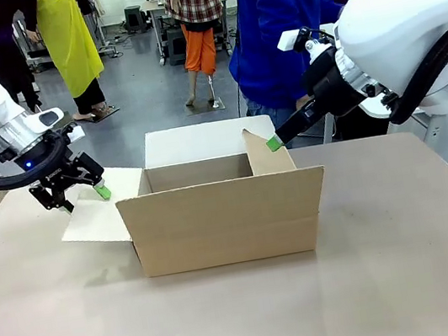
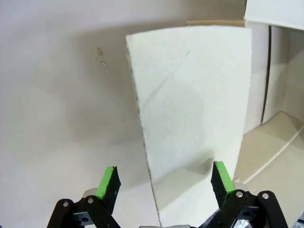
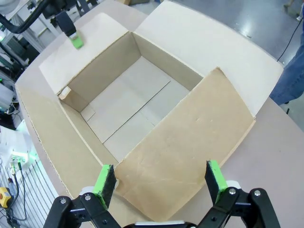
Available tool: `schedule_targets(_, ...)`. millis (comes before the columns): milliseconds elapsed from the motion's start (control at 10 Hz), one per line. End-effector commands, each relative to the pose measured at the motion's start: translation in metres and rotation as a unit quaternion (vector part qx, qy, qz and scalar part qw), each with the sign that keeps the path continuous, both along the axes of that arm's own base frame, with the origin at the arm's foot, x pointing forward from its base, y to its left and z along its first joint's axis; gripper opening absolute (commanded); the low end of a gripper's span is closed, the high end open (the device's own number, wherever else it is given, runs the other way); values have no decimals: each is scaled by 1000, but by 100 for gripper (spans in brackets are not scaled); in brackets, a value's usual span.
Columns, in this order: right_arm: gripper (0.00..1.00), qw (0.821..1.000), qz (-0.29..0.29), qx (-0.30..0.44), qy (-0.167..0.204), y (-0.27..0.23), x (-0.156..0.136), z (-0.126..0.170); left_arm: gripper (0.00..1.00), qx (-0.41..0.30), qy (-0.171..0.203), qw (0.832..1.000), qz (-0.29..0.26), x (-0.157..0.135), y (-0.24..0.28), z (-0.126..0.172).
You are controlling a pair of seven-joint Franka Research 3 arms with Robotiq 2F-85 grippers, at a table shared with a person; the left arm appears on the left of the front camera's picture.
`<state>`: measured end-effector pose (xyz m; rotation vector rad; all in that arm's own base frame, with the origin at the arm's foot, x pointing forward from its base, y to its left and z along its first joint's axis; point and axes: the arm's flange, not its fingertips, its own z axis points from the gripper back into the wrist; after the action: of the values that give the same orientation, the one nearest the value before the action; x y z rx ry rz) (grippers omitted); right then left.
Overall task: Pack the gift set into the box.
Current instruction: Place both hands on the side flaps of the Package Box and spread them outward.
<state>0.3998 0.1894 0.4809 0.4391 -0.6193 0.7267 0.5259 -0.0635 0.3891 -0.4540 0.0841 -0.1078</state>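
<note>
The box (image 1: 226, 234) stands open in the middle of the bench (image 1: 411, 275), and every place here is told from it. Its near flap stands upright and its far flap is folded back, away from the opening. Inside, the floor is plain cardboard with a seam across it.

The left flap (image 2: 190, 104) is spread outward above the bench. The left claw (image 1: 83, 193) hangs just over that flap's outer part with its fingers set wide. One green pad (image 2: 222, 176) is above the flap and the other is past its edge, above the bench. Nothing is held, and I cannot tell whether a pad touches the cardboard.

The right flap (image 3: 190, 137) is raised and tilted over the opening. The right claw (image 1: 275, 143) is at its upper edge, also spread wide, with the flap's free end lying between the two pads and neither closed on it.

A person in a blue top (image 1: 279, 31) stands just behind the box.
</note>
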Motion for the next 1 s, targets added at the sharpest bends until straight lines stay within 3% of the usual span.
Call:
schedule_targets(0,100,999,-21,-1,36,-4,2,6,100,15,1,1000,7,-2,-1,3)
schedule_targets(300,100,981,-66,-115,140,76,26,68,100,15,1,1000,7,-2,-1,3)
schedule_targets(400,100,970,-92,-167,153,119,33,79,100,15,1,1000,7,-2,-1,3)
schedule_targets(600,100,922,-171,-305,165,195,34,64,100,15,1,1000,7,-2,-1,3)
schedule_targets(700,100,914,-139,-357,131,199,30,46,100,15,1,1000,7,-2,-1,3)
schedule_targets(800,100,956,-139,-228,124,143,20,60,100,15,1,1000,7,-2,-1,3)
schedule_targets(900,100,937,-156,-290,118,171,17,51,100,15,1,1000,7,-2,-1,3)
